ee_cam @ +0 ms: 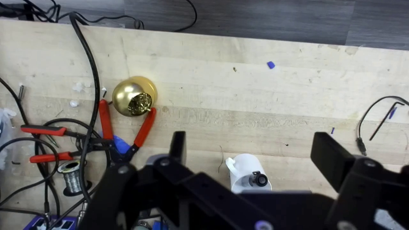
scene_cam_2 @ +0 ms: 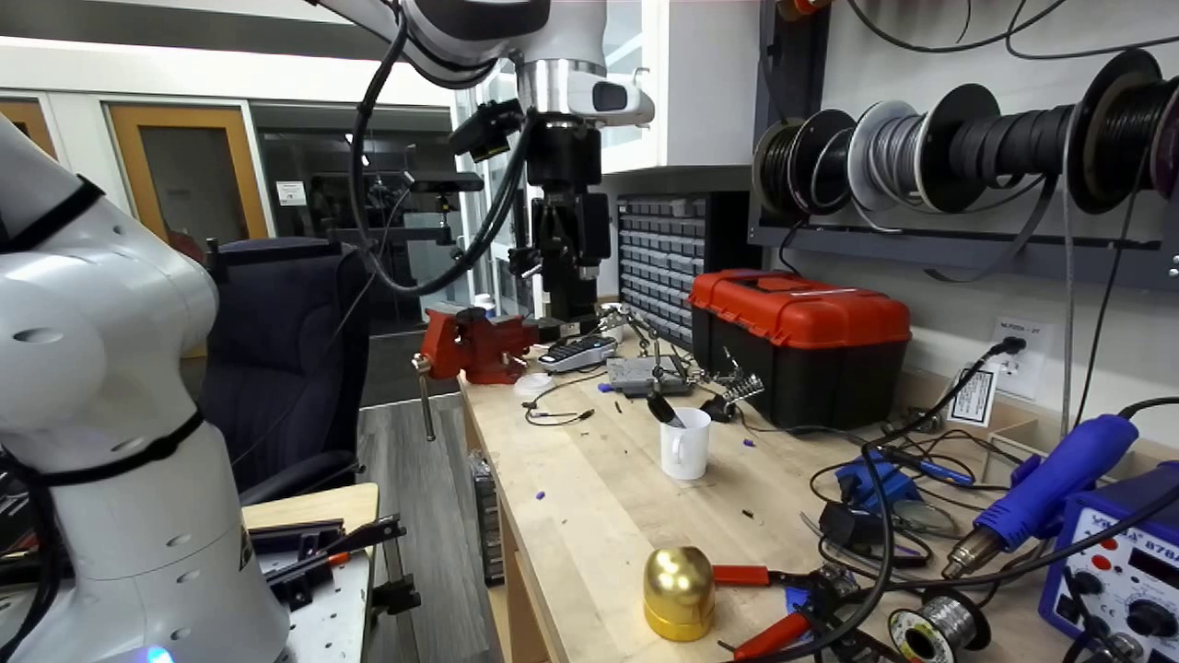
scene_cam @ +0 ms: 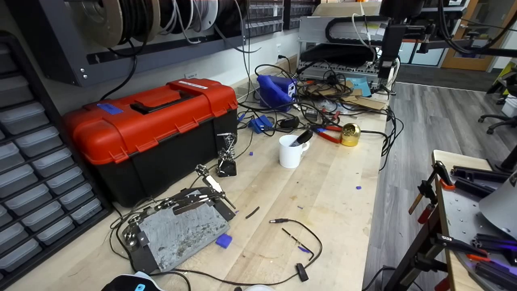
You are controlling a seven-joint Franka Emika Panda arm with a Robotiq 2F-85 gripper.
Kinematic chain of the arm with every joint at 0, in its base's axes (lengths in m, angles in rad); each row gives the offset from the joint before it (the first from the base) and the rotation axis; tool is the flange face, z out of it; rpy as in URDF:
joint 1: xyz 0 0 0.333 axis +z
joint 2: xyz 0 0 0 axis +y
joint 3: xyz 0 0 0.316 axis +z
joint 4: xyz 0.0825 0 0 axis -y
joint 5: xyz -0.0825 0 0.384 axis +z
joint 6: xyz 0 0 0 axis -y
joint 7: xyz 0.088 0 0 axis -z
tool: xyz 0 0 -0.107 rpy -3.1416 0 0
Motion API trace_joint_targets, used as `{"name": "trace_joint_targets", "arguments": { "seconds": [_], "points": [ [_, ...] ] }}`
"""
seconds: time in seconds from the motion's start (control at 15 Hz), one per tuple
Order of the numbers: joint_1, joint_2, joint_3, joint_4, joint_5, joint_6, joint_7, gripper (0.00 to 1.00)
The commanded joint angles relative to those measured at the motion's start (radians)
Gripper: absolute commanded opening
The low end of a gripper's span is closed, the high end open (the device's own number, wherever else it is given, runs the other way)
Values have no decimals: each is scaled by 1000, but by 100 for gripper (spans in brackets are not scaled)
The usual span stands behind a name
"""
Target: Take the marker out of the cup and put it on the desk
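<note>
The white cup (scene_cam: 289, 157) stands upright on the wood desk (scene_cam: 335, 210) and also shows in an exterior view (scene_cam_2: 685, 453). The dark marker (scene_cam: 303, 137) leans in the cup, its black end sticking out above the rim on the handle side; it also shows in an exterior view (scene_cam_2: 660, 408). In the wrist view, the cup (ee_cam: 246, 163) and the marker's round black end (ee_cam: 260, 180) appear between the finger lines, far below. The gripper (ee_cam: 250, 143) is open and empty. It hangs high above the desk in both exterior views (scene_cam: 386, 68) (scene_cam_2: 571, 308). The gripper body hides part of the cup's rim.
A red toolbox (scene_cam: 161, 129) stands along the wall. A gold tip cleaner (scene_cam_2: 679, 594), red-handled pliers (ee_cam: 143, 127) and tangled cables lie on the cup's handle side. A helping-hands stand (scene_cam: 226, 155), a grey plate (scene_cam: 181, 230) and a red vise (scene_cam_2: 474, 345) are farther along.
</note>
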Motion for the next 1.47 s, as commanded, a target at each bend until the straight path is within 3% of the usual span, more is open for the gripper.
{"name": "trace_joint_targets", "arguments": {
  "seconds": [0.0, 0.8, 1.4],
  "points": [
    [28, 47, 4, -17, 18, 104, -22, 100],
    [69, 377, 39, 32, 32, 424, -40, 100],
    [58, 555, 42, 192, 35, 406, -68, 100]
  ]
}}
